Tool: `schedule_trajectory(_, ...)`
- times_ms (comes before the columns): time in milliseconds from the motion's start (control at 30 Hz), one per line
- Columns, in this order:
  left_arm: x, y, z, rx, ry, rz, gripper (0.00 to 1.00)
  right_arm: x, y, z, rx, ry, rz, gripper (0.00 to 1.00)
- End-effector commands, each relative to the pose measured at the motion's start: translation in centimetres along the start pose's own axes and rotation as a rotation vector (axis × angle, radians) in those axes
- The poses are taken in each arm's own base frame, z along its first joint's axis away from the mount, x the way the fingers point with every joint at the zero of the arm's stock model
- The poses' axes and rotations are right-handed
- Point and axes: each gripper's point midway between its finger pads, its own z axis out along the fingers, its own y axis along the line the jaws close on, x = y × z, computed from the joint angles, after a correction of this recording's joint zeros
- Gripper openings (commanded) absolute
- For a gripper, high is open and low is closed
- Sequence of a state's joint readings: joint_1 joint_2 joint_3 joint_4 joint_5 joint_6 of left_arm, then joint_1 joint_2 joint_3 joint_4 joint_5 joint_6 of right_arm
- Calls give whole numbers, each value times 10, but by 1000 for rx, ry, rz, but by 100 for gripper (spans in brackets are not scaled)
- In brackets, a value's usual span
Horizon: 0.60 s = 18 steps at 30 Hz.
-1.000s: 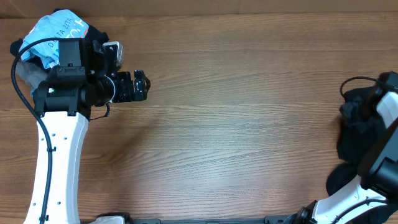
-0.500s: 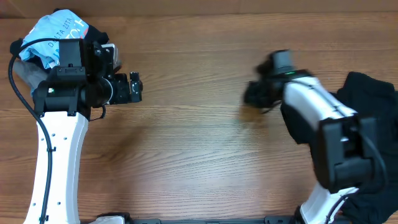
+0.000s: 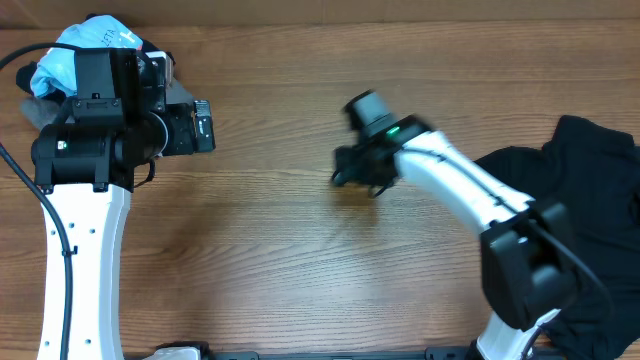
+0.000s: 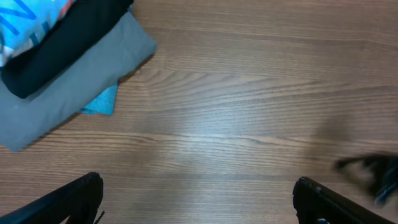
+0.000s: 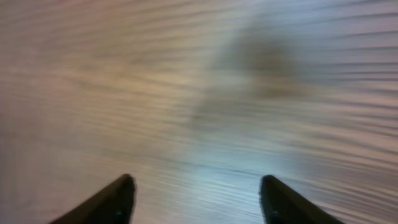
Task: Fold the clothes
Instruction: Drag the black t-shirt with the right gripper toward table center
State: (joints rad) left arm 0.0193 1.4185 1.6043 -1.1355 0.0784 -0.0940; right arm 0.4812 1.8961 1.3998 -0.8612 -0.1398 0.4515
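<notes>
middle of the table (image 3: pixel 270 270): bare wood between the left gripper (image 3: pixel 204 125) and the right gripper (image 3: pixel 350 175), passable. far-left corner: blocked by a stack of folded clothes, grey garment (image 4: pixel 68 74) at the bottom, light-blue shirt (image 3: pixel 72 45) on top. the left arm (image 3: pixel 85 240) stands just beside it and takes the left strip. right side: black garment (image 3: pixel 590 170) heaped along the edge. the right arm (image 3: pixel 460 185) crosses diagonally above it toward the centre.

A wood-grain tabletop (image 3: pixel 290 270) carries a pile at its far left corner: a grey folded garment (image 4: pixel 74 93), a black fold (image 4: pixel 68 43) over it, and a light-blue printed shirt (image 4: pixel 18 25).
</notes>
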Motion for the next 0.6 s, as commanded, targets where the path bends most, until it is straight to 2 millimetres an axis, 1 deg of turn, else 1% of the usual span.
schedule_trajectory(0, -4, -9, -7, 41, -17, 34, 100, -48, -88, -41, 116, -133, 326, 73)
schedule_trajectory(33, -3, -10, -7, 43, -14, 34, 100, -50, -106, -44, 127, -129, 370, 74)
schedule_trajectory(100, -3, -10, -7, 45, -13, 34, 100, -51, -150, -51, 157, -122, 478, 77)
schedule_trajectory(167, -3, -11, -7, 51, -13, 34, 100, -51, -177, -55, 175, -117, 526, 79)
schedule_trajectory(200, -4, -11, -7, 51, -14, 34, 100, -50, -196, -57, 187, -113, 547, 80)
schedule_trajectory(267, -4, -11, -7, 51, -16, 34, 100, -46, -216, -58, 213, -110, 578, 81)
schedule_trajectory(300, -4, -11, -7, 51, -17, 34, 100, -44, -223, -56, 225, -111, 584, 83)
schedule_trajectory(367, -4, -11, -7, 49, -18, 35, 100, -39, -230, -49, 230, -107, 586, 84)
schedule_trajectory(500, -7, -11, -7, 48, -28, 36, 100, -22, -235, -28, 236, -87, 587, 84)
schedule_trajectory(567, -8, -11, -7, 49, -31, 36, 100, -16, -238, -18, 235, -87, 589, 81)
